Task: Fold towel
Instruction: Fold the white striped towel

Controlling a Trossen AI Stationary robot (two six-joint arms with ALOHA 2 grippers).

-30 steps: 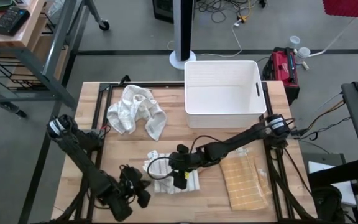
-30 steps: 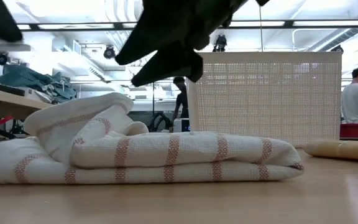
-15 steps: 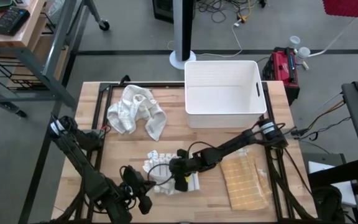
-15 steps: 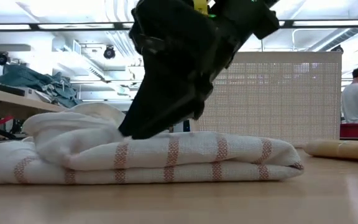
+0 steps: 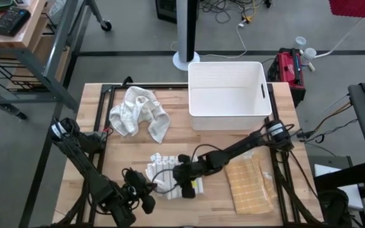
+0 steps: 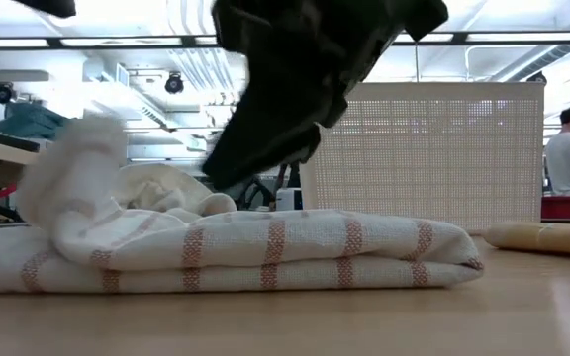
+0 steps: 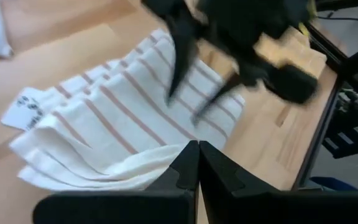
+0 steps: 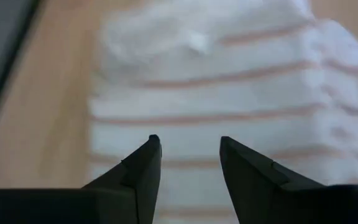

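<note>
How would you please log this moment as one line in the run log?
task: fold towel | left gripper: shut above striped towel edge | right gripper: open over the towel | crumpled towel, yellow cloth: untouched

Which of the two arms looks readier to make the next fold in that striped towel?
Probably the right: its end effector hovers open directly over the striped towel, while the left end effector is shut above the towel's edge.

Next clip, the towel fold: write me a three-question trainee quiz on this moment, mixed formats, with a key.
1. True or false: the left gripper is shut on the striped towel.
2. The right gripper over that towel has its fingers: A open, B shut.
3. What lies between the striped towel and the table's right edge?

Key: 1 false. 2 A. 3 A yellow cloth, lying flat.
</note>
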